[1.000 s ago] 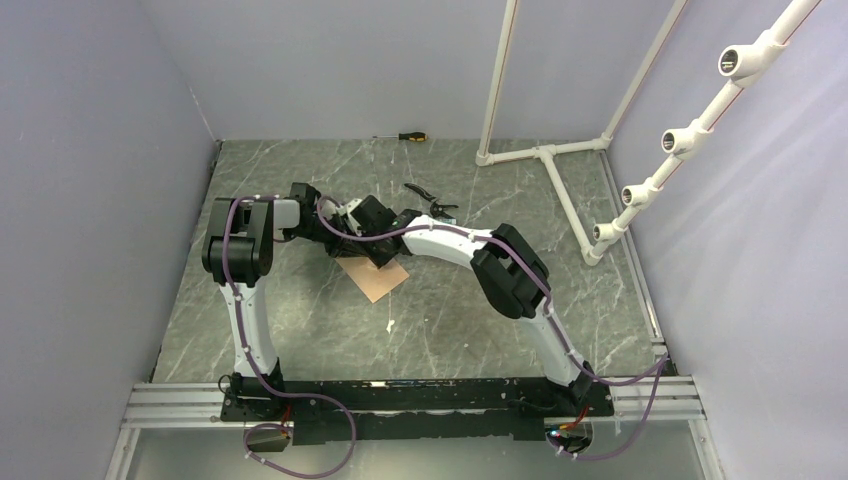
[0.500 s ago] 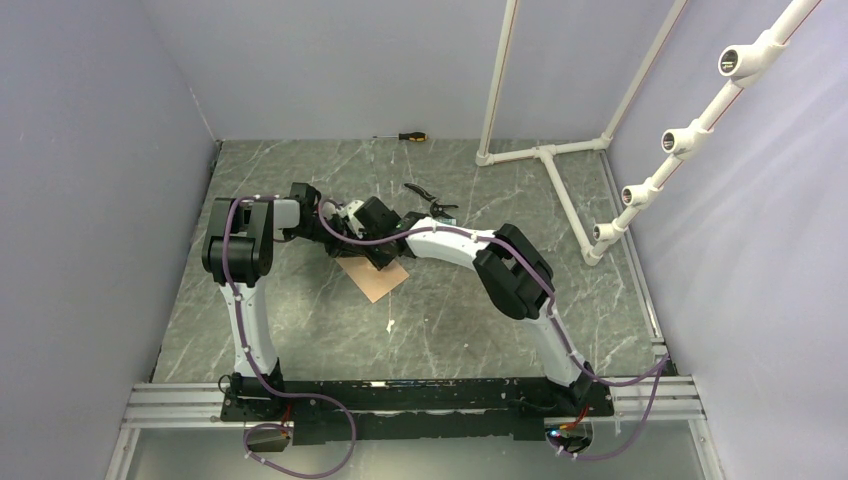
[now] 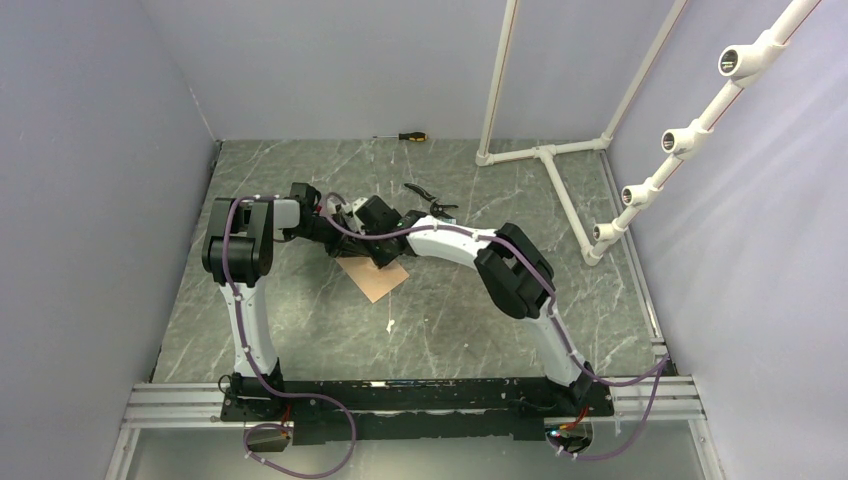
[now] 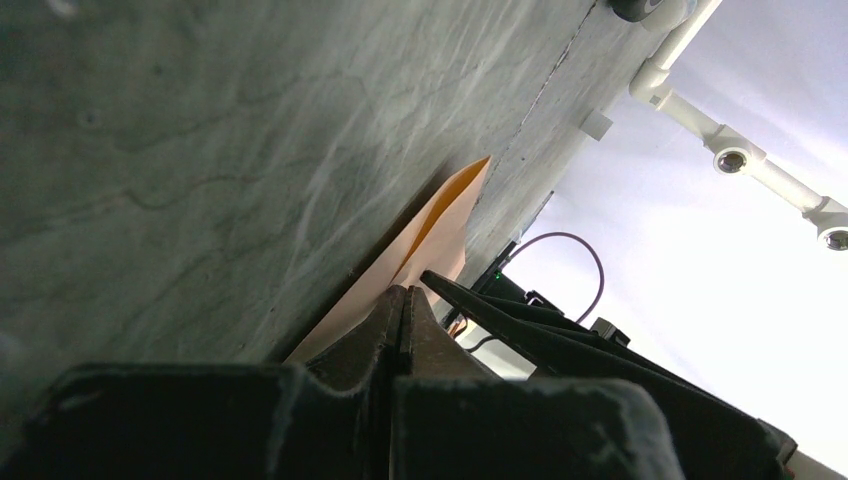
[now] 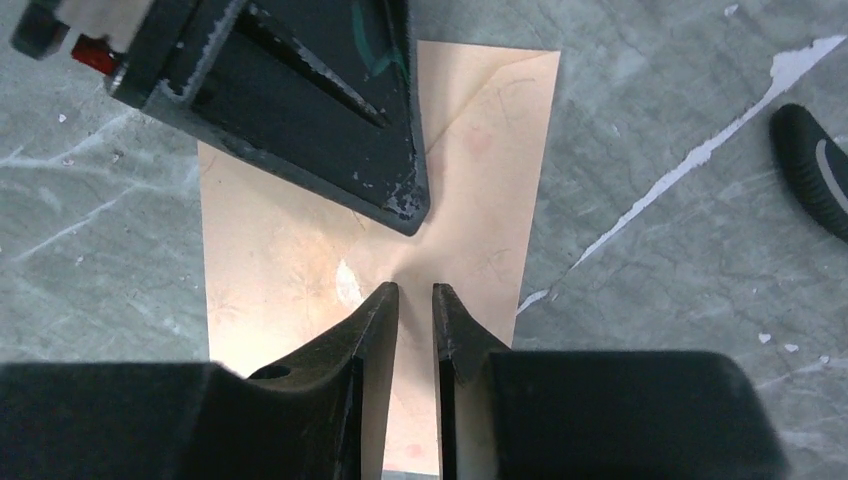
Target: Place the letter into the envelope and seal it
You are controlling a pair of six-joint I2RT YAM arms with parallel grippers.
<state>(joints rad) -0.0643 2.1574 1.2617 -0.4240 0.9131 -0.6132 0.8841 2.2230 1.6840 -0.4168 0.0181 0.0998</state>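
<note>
My right gripper (image 5: 415, 292) hangs just above the envelope (image 5: 262, 262), jaws slightly parted and gripping nothing. The envelope lies flat beneath it, long axis running straight ahead from my fingertips. My left gripper (image 5: 404, 204), clenched shut, presses its tip onto the envelope's far half, equally near.

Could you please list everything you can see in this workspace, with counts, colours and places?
table: one, grey-green marbled, under everything
envelope: one, brown, flat at table centre
screwdriver: one, orange-black handle, far edge
pliers: one, black, beyond the envelope
pipe frame: one, white, far right
table mark: one, white, nearer than the envelope
left tool: one, black, shut, at the envelope
right tool: one, black, slightly open, over the envelope
</note>
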